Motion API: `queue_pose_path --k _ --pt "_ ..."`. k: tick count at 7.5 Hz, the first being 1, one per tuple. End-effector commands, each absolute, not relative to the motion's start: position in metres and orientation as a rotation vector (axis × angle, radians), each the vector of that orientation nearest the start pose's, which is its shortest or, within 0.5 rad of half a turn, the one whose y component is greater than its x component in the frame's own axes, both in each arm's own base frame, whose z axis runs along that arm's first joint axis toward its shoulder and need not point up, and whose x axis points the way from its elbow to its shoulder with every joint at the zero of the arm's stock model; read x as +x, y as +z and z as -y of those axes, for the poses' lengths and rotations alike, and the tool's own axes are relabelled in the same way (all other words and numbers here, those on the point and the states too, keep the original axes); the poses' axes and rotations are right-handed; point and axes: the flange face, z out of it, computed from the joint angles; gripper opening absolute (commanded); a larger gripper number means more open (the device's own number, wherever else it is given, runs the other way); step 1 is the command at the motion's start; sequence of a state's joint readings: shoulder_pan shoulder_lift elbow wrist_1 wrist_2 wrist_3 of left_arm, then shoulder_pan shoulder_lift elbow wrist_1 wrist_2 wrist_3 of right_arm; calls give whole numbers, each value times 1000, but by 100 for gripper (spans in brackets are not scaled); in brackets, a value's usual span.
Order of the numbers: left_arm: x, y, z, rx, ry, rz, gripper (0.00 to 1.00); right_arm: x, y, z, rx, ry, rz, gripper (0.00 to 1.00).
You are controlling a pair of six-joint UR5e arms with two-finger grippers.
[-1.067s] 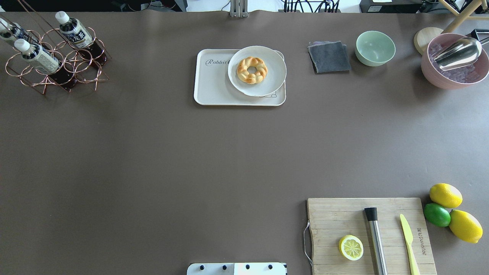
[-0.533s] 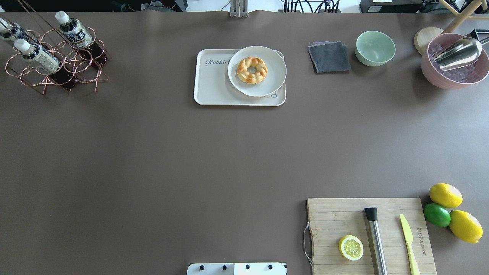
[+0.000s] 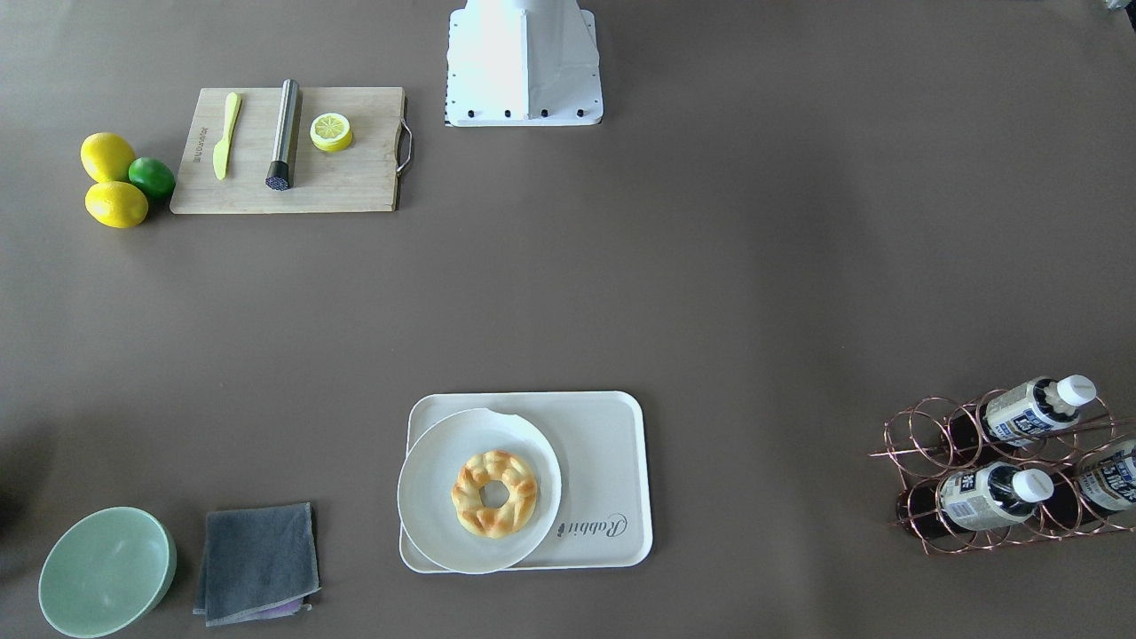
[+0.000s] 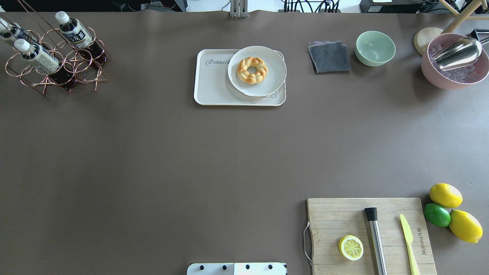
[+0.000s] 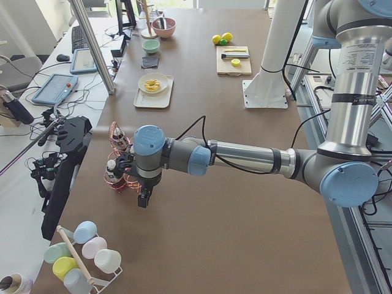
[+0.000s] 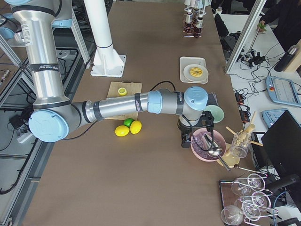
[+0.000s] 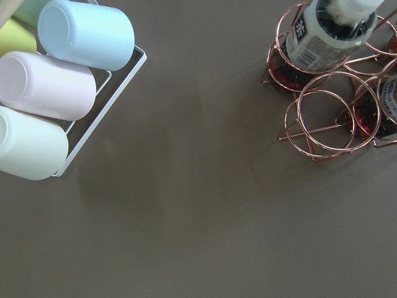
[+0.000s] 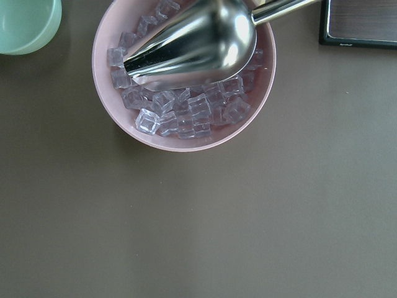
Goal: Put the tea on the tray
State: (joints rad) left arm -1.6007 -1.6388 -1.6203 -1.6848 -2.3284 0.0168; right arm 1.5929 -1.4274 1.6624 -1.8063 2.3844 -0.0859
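Brown across the front-facing view: showing the counter [image 3: 754,266] carrying the tray [image 3: 608,444] at the near middle, itself holding a round plate [image 3: 433,470] with a ring pastry [image 3: 494,493] over its left part. Showing the tea [image 3: 990,495], three small bottles alike, lying slanted in a copper wire rack [image 3: 923,444] at the right edge, well apart from the tray. Also showing a wooden board [image 3: 355,177] lying near the robot's base, with a lemon half [image 3: 331,131] sitting on it.

Looking down from overhead: finding the tea [image 4: 76,34] resting in the rack [image 4: 82,67] at the far left corner, and the tray [image 4: 214,84] sitting at the far middle.

Looking along from the left end: catching the left tool [image 5: 143,199] hanging point-down just beside the rack [image 5: 116,180]; cannot tell whether standing apart or together.

Looking along from the right end: catching the right tool [image 6: 186,140] hanging just beside a pink bowl [image 6: 197,148], far from the tea [image 6: 193,16] at the other end of the counter; again cannot tell whether apart or together.

Peering down through the left wrist camera: taking in the rack [image 7: 322,118] and tea [image 7: 322,40] at the upper right, with pastel cups [image 7: 87,34] lying in a white wire holder at the upper left.

Peering down through the right wrist camera: taking in the pink bowl [image 8: 186,144] holding ice cubes [image 8: 186,115] and a metal scoop [image 8: 192,43].
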Motion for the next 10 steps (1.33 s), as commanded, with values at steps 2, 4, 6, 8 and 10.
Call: queue_pose_path --k 2,4,6,8,10 --pt "-80 585 530 244 78 -749 98 73 561 540 44 -61 812 100" --pt "-80 594 526 223 69 -751 98 73 556 539 50 -60 819 100" --pt "-81 596 526 221 68 -744 98 86 560 529 58 -38 822 100" --pt "-80 592 528 227 71 -750 98 85 557 520 57 -37 826 100" --pt "-78 591 525 228 70 -752 98 86 555 521 61 -37 823 100"
